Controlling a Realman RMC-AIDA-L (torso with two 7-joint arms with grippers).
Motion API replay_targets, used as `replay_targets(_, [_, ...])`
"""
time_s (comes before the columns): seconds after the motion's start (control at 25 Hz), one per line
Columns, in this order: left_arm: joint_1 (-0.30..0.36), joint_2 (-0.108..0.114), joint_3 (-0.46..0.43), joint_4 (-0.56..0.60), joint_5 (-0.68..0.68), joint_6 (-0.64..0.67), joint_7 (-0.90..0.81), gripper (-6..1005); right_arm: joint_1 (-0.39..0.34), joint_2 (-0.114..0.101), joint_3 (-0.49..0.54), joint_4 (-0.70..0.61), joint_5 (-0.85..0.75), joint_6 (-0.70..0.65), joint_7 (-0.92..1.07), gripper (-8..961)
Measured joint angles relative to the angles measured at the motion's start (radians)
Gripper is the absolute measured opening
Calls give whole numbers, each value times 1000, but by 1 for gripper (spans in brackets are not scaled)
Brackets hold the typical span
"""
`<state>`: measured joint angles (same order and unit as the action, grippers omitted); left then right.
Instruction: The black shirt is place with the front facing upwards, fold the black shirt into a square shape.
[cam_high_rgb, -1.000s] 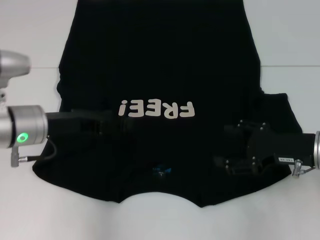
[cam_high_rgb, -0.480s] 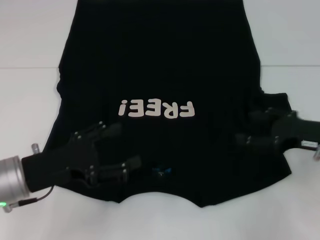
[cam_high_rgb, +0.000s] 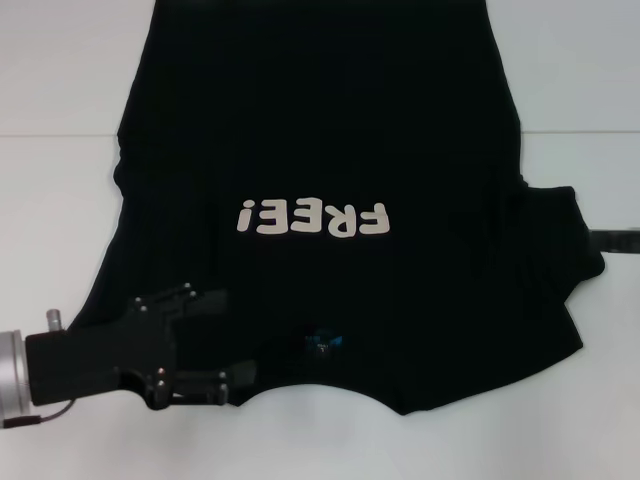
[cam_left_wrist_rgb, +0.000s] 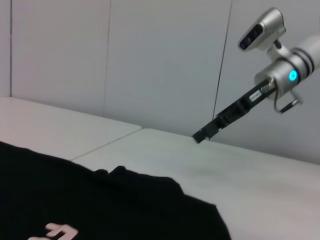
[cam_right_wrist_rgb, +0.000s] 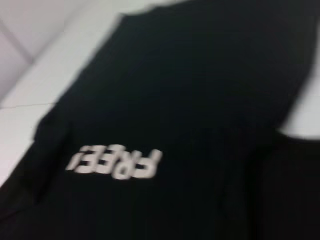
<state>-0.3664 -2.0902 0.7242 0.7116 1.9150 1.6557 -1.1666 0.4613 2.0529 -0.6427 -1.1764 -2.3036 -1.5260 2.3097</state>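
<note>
I get even, bright, diffuse light with no glare. On the head view the white table (cam_high_rgb: 60, 200) reads clean and only a faint shadow edges the black shirt (cam_high_rgb: 320, 150), whose folds vanish into flat black. My right wrist feed is smeared by blur, the lettering (cam_right_wrist_rgb: 115, 161) soft. The left wrist feed is sharper.

White tabletop (cam_high_rgb: 60, 200), thin seam across; pale panelled wall (cam_left_wrist_rgb: 150, 55) behind.
</note>
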Motion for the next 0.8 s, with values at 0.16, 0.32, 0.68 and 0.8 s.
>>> replay_targets(0.16, [-1, 22, -4, 0, 1, -12, -9, 949, 58, -32, 89, -36, -157, -105, 226, 911])
replay_targets(0.32, [-2, 29, -8, -1, 1, -25, -13, 949, 126, -50, 130, -40, -342, -146, 345, 911])
replay_targets(0.68, [-9, 30, -2, -6, 3, -29, -17, 949, 255, -38, 91, 65, -546, -62, 435, 911])
replay_targets(0.8, [-13, 30, -4, -4, 13, -34, -17, 949, 280, -48, 87, 156, -542, -16, 448, 910])
